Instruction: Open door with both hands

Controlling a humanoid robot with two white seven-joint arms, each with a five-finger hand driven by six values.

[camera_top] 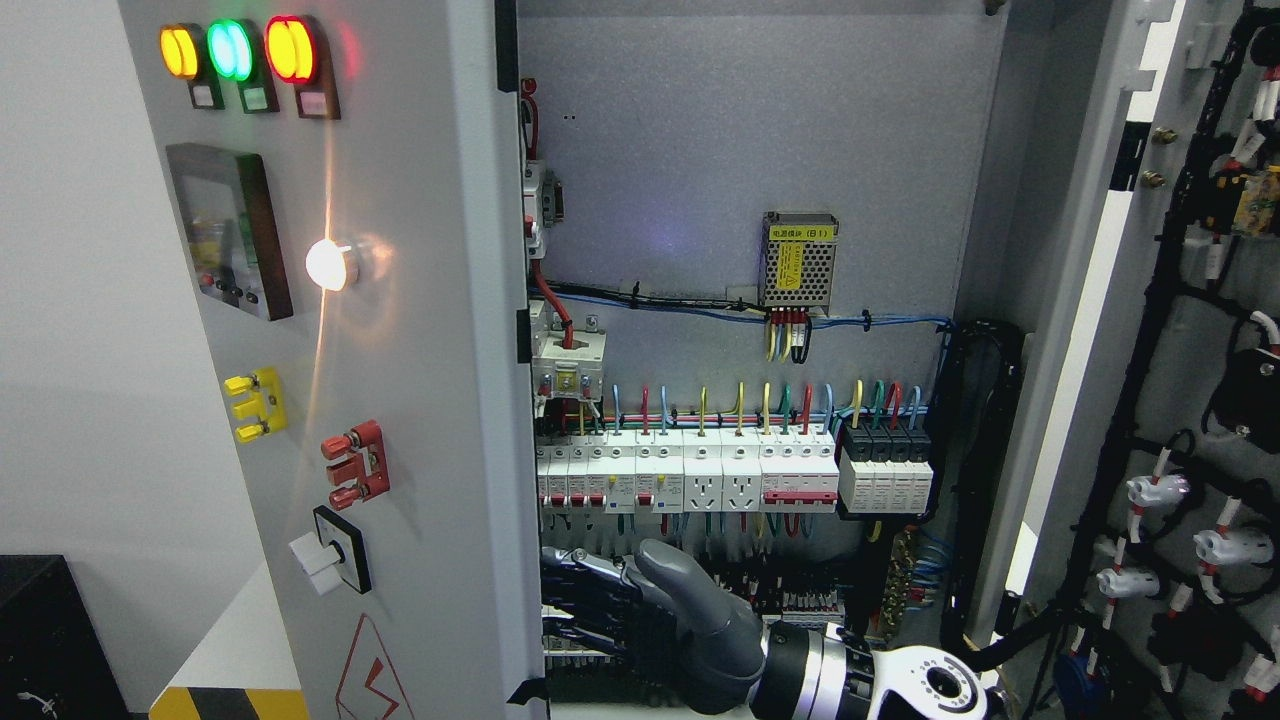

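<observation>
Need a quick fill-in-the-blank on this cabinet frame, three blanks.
1. The middle indicator lamp on the left door glows ____.
2. The hand whose arm enters from the picture's ____ reaches to that door's inner edge.
3. The cabinet's doors stand ____.

Missing words: green; right; open

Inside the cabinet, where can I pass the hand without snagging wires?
Bare back panel above the power supply and cable run is free. The breaker row and terminals beside the right hand are crowded, as is the wired right door.
</observation>
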